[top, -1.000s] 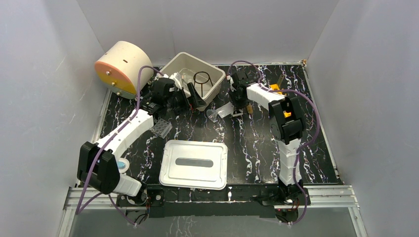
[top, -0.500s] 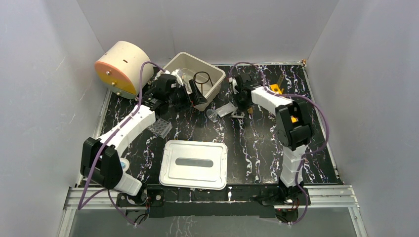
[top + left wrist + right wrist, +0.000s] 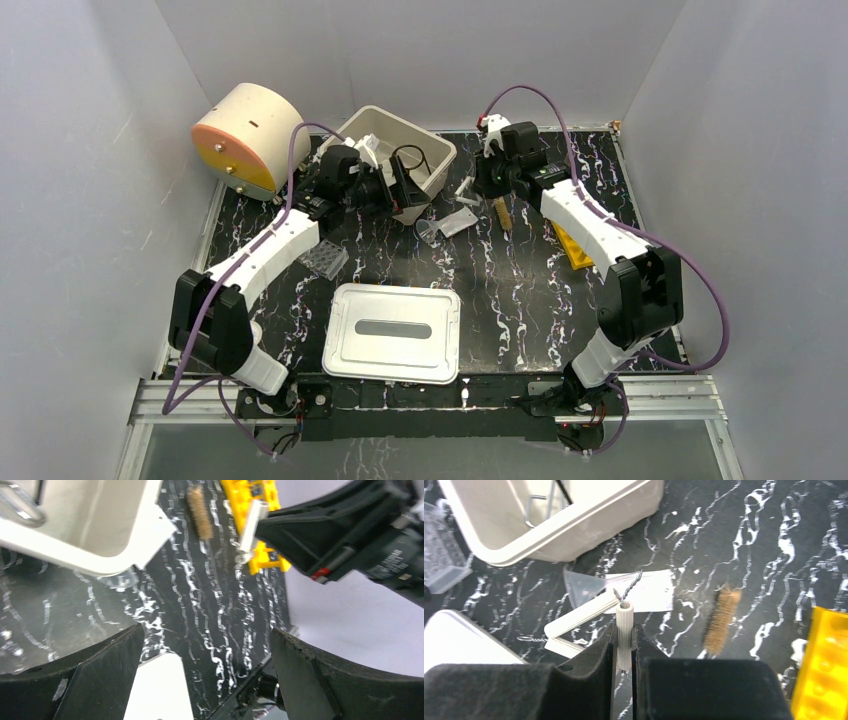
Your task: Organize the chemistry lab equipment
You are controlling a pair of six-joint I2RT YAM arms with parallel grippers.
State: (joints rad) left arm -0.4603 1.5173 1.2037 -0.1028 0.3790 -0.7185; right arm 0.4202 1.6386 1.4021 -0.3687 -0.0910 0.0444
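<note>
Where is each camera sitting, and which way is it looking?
Top external: high behind the arms, looking down on the table; the left arm and right arm show.
Left wrist: on the left arm, looking across the table at the white bin corner; its open left fingers frame the view.
Right wrist: on the right arm, looking down; its right fingers, shut on a white handle, show.
Shared: both wrist views show the tan brush and that white handle.

Right pincer [image 3: 624,632], with white handle [image 3: 624,615], farther back
</note>
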